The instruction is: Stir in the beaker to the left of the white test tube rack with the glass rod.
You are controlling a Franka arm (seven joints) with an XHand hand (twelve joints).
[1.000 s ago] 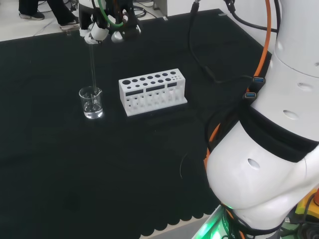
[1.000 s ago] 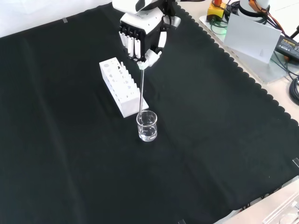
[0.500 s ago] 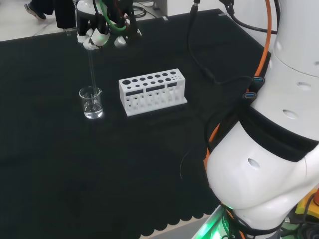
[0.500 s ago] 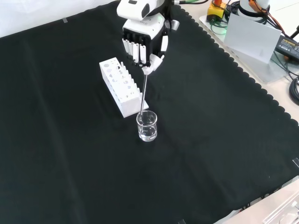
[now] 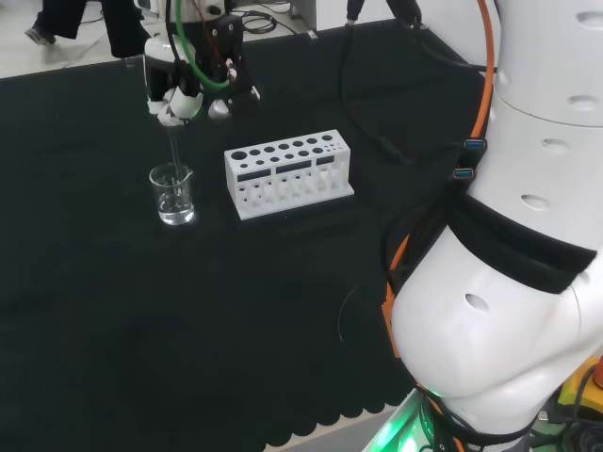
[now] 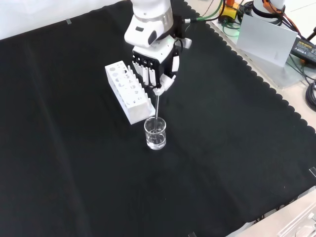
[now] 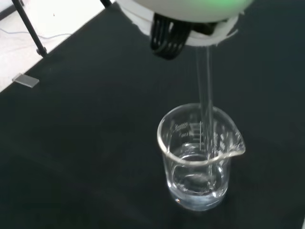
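A clear glass beaker point(image 5: 173, 194) point(image 6: 155, 133) point(image 7: 199, 157) stands on the black cloth, just left of the white test tube rack point(image 5: 287, 173) in the head view. A little clear liquid lies in its bottom. The hand point(image 5: 191, 83) point(image 6: 153, 64) hangs right above the beaker, its fingers and thumb pinched on the top of the glass rod point(image 5: 175, 155) point(image 6: 156, 107) point(image 7: 205, 100). The rod hangs nearly upright and its lower end reaches down into the beaker, into the liquid.
In the front view the rack point(image 6: 128, 91) stands just left of and behind the beaker, close under the hand. The arm's white links point(image 5: 528, 235) fill the head view's right. A grey box point(image 6: 264, 37) sits off the cloth's far right corner.
The hand has come down toward the beaker, and the rod has gone deeper into it. The beaker and the rack have stayed where they were.
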